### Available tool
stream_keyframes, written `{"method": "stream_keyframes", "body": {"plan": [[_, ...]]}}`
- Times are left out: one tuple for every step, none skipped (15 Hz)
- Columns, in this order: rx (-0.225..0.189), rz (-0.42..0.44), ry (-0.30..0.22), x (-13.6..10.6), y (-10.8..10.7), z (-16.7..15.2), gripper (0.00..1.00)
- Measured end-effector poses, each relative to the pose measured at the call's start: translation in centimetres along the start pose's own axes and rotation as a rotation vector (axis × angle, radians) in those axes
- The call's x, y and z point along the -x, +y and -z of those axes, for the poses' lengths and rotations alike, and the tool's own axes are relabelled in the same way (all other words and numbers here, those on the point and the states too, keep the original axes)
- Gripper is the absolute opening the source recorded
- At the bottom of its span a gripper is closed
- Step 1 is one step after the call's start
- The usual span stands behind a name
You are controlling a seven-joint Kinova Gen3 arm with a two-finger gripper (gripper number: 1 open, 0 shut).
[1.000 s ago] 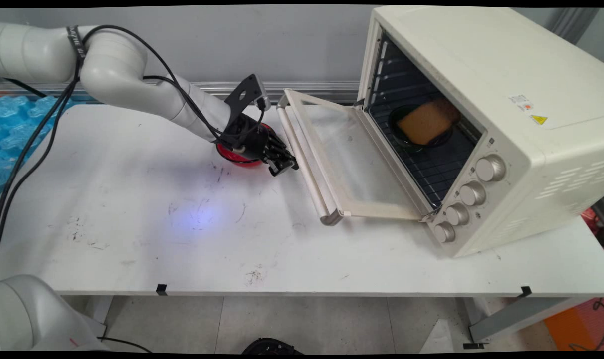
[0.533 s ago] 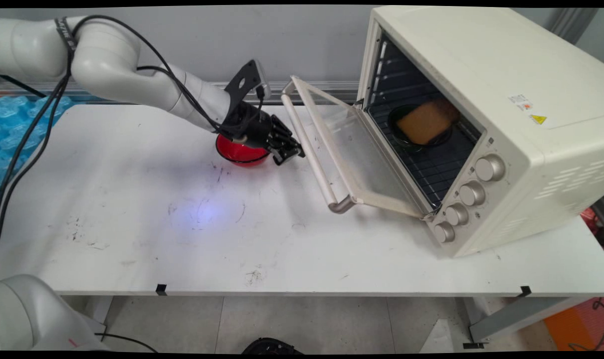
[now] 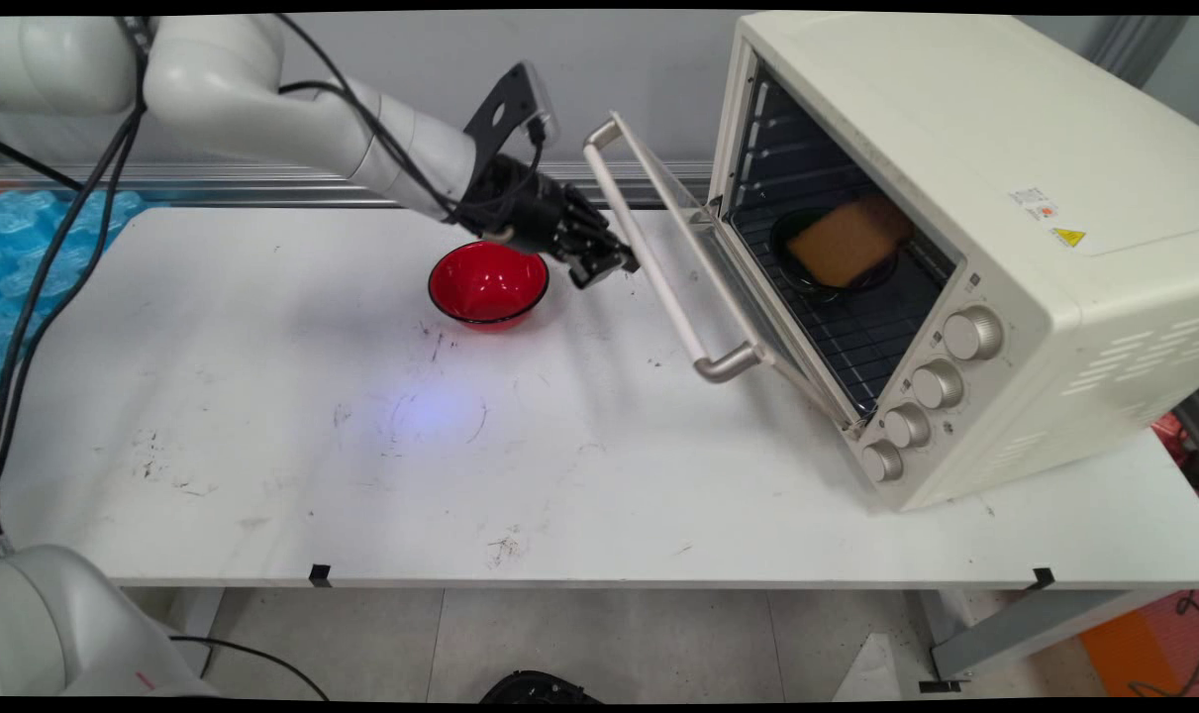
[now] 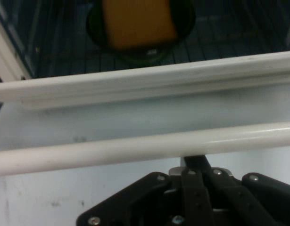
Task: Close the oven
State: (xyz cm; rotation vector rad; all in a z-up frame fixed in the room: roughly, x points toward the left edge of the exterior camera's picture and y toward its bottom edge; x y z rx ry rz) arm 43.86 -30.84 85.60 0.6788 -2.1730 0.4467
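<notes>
Main view: the gripper point(image 3: 604, 265) sits under the oven door's handle bar point(image 3: 658, 259), at the end of the arm coming in from approx 10 o'clock. The black fingers point toward 4 o'clock and meet the bar's underside approx halfway along from its far end. Jaws look pressed together w/ nothing between them; the bar rests across them rather than inside a grip.

The door point(image 3: 733, 272) stands half raised, tilted approx 45 deg, hinged along the oven's lower front edge, glass pane see-through. The oven point(image 3: 955, 198) takes up the table's point(image 3: 262, 446) 3 o'clock side, cavity facing 9 o'clock, four knobs point(image 3: 973, 334) in a column on its near front. Inside, on the wire rack, a dark bowl point(image 3: 792, 253) holds a slice of toast point(image 3: 847, 241).

A red bowl point(image 3: 488, 285) stands upright on the table just beside the gripper, at its 8 o'clock, apart from it, and nothing shows in it.

Hand view: the handle bar point(image 4: 135, 147) crosses the whole frame right above the gripper point(image 4: 194, 162) linkage; fingertips can't be made out past the bar. Beyond it lies the door's point(image 4: 149, 80) pale frame edge, then the rack w/ the toast point(image 4: 137, 21) in its dark bowl point(image 4: 182, 21) at 12 o'clock.
</notes>
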Motion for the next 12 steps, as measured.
{"method": "stream_keyframes", "body": {"plan": [[0.001, -0.001, 0.004, -0.3, -0.1, -0.1, 0.0], [0.002, -0.004, 0.011, -1.0, -0.3, -0.3, 0.0], [0.002, -0.006, 0.018, -1.6, -0.5, -0.6, 0.0], [0.002, -0.007, 0.025, -2.2, -0.8, -0.9, 0.0], [0.002, -0.009, 0.031, -2.9, -1.2, -1.3, 0.0], [0.001, -0.01, 0.035, -3.4, -1.4, -1.6, 0.0], [0.0, -0.01, 0.037, -3.9, -1.8, -1.9, 0.0], [-0.001, -0.011, 0.037, -4.4, -2.1, -2.1, 0.0], [-0.001, -0.01, 0.034, -4.7, -2.4, -2.3, 0.0], [-0.001, -0.01, 0.031, -4.9, -2.6, -2.4, 0.0], [-0.001, -0.008, 0.025, -5.1, -2.8, -2.5, 0.0], [-0.002, -0.006, 0.015, -5.3, -3.1, -2.6, 0.0]]}}
